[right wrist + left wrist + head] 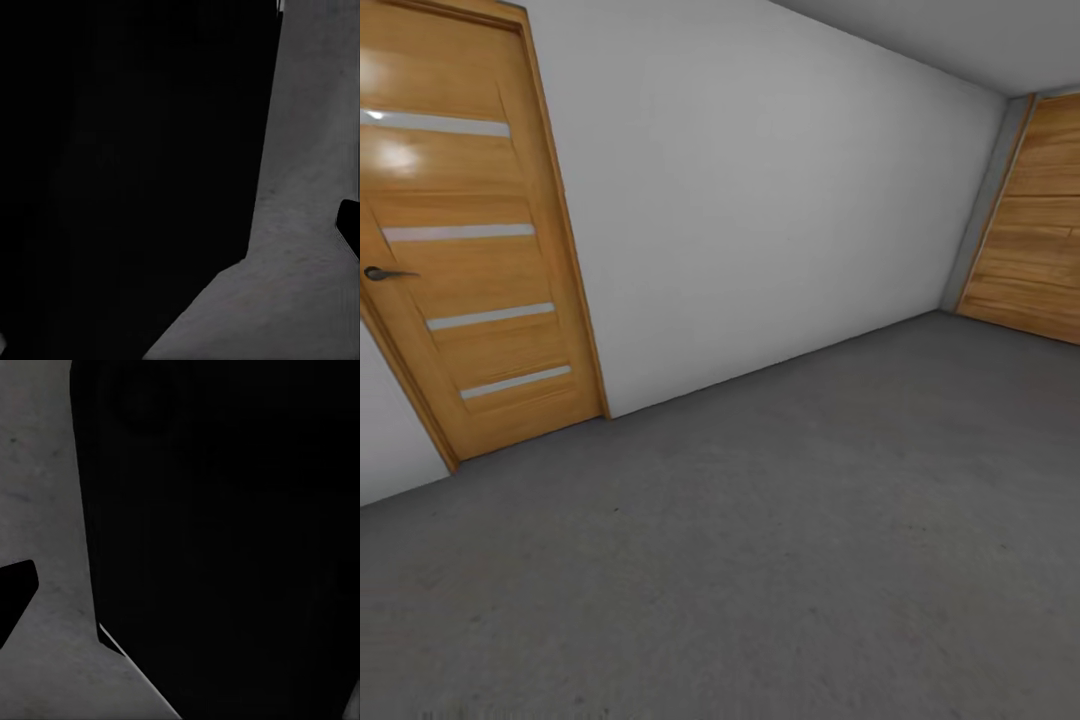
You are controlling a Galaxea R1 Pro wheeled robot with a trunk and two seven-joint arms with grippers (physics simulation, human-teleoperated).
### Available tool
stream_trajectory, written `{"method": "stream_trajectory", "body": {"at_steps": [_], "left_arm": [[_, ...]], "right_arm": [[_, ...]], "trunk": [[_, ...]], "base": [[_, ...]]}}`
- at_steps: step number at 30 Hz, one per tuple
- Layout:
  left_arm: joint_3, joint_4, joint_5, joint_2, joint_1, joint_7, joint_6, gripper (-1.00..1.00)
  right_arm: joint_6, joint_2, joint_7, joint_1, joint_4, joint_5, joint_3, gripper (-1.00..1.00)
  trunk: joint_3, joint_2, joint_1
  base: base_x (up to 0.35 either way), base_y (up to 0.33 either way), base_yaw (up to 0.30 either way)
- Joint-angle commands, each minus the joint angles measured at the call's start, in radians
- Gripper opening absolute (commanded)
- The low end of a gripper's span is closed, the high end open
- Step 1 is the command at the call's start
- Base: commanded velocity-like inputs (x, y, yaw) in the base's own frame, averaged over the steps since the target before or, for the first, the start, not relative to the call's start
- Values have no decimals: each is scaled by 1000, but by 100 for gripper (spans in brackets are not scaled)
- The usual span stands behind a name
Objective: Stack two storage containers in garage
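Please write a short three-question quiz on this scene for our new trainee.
1. True or false: the door with the dark handle stands at the head view's left.
2. What covers the floor? A) light wood planks B) dark grey concrete C) red carpet
3. Fill in: the wide wooden panel door at the far right meets a pale grey ____.

Key: 1 true; 2 B; 3 wall.
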Motion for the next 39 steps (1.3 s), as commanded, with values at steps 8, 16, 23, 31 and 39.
{"method": "stream_trajectory", "body": {"at_steps": [8, 16, 23, 31, 39], "left_arm": [[-1, 1, 0, -1, -1, 0, -6, 100], [0, 1, 0, -1, -1, 0, -6, 100], [-1, 1, 0, -2, -1, 0, -6, 100], [-1, 1, 0, -2, -1, 0, -6, 100], [0, 1, 0, -3, -1, 0, -6, 100]], "right_arm": [[0, 2, -7, -2, 1, 1, 13, 100], [0, 4, -13, -2, 1, 1, 15, 100], [0, 4, -14, -2, 1, 1, 16, 100], [0, 4, -14, -2, 1, 1, 16, 100], [0, 4, -15, -2, 1, 1, 17, 100]], "trunk": [[-10, 0, 0], [-19, 0, 0], [-27, 0, 0], [-35, 0, 0], [-44, 0, 0]], "base": [[0, 0, 200], [0, 0, 201], [0, 0, 201], [0, 0, 201], [0, 0, 201]]}}
